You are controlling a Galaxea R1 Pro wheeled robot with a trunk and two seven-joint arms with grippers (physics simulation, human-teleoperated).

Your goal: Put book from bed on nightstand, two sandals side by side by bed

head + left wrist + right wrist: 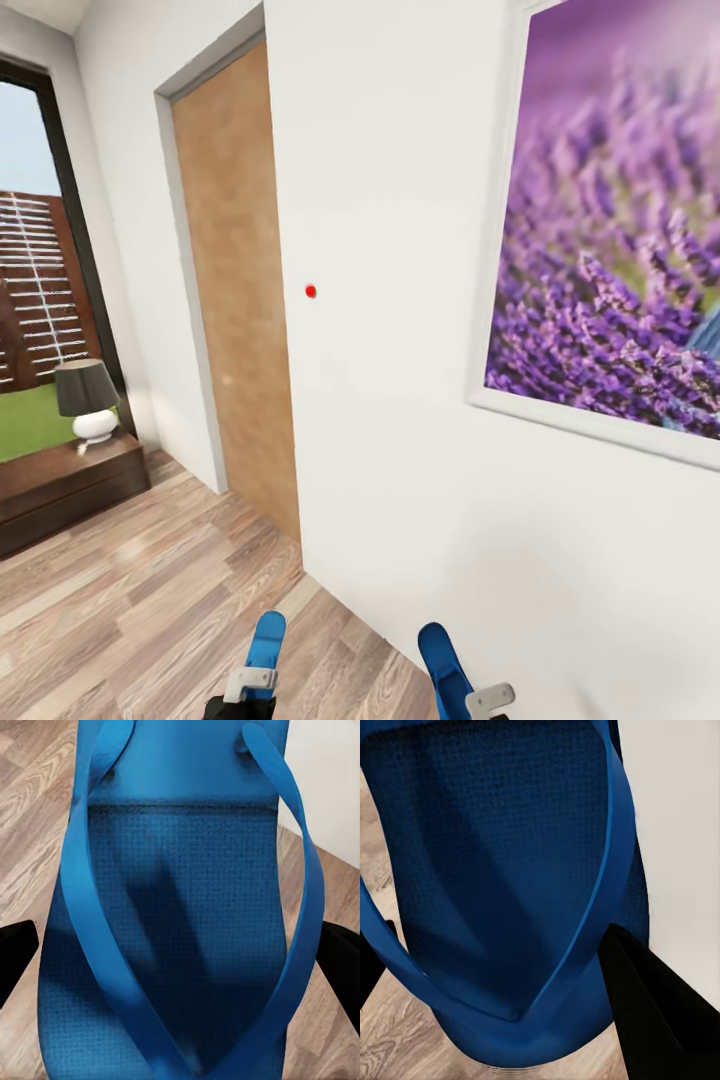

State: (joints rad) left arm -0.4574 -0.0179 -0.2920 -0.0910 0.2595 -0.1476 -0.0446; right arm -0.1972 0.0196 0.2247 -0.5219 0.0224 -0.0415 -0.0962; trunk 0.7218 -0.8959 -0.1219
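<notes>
I hold one bright blue sandal in each gripper, low in the head view. My left gripper point(246, 700) is shut on the left sandal point(266, 638). In the left wrist view this sandal point(180, 907) lies strap-side up between two black fingers point(341, 971). My right gripper point(482, 705) is shut on the right sandal point(442, 662). In the right wrist view that sandal point(502, 870) sits against a black finger point(660, 1016). The book and the bed are out of view.
A white wall point(400, 400) with a framed lavender picture point(610, 230) stands close ahead, and a tan door point(235, 300) is to its left. Far left, a low dark-brown wooden unit point(65, 485) carries a lamp point(88, 400) below a black-framed window point(35, 280). Wood-plank floor point(150, 590) spreads left.
</notes>
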